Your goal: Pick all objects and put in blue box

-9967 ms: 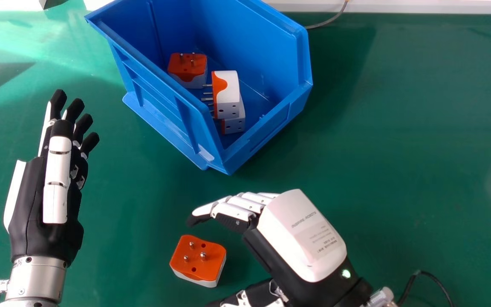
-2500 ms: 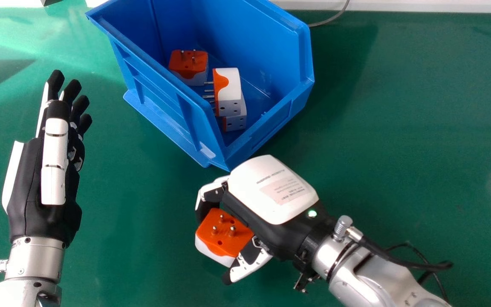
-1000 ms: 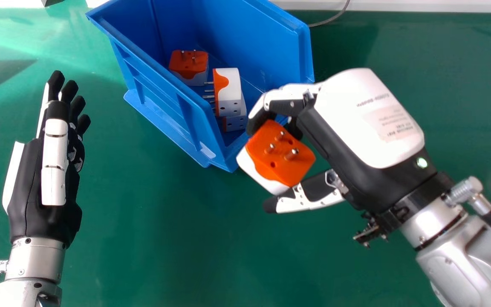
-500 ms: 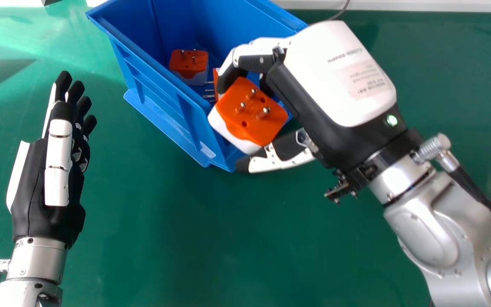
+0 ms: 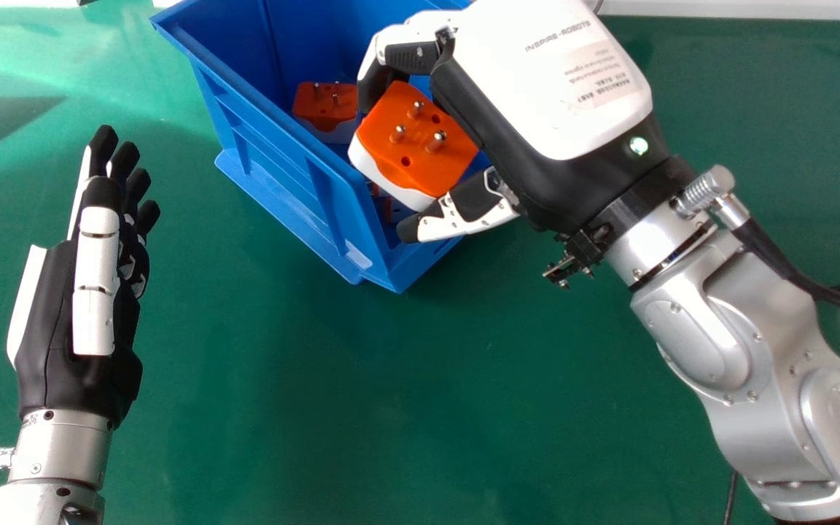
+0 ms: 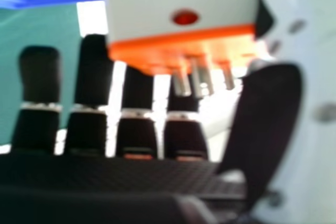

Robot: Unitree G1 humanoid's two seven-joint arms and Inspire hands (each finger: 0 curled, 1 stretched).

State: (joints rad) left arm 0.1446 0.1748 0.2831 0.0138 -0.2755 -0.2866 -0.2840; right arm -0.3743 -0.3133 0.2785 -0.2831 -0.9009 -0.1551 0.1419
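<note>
My right hand point(image 5: 551, 80) is over the near right part of the blue box point(image 5: 274, 171) in the head view, its fingers and thumb curled round an orange and white plug adapter point(image 5: 420, 138), pins facing up. In the right hand view the same adapter point(image 6: 181, 9) sits between the dark fingers of my right hand point(image 6: 39, 77) and its thumb. Another adapter point(image 5: 324, 103) lies inside the box, pins up. Below the held one, part of a further adapter point(image 5: 394, 209) shows, mostly hidden. My left hand point(image 5: 95, 284) is open and holds nothing, left of the box.
A green tabletop point(image 5: 362, 408) lies under everything. The silver right forearm point(image 5: 748, 343) crosses the right side of the head view, with a black cable point(image 5: 770, 255) beside it. A white edge point(image 5: 741, 9) runs along the far side of the table.
My right hand took hold of the adapter on the table, lifted it, and carried it away from the robot to over the box. The left hand has barely shifted.
</note>
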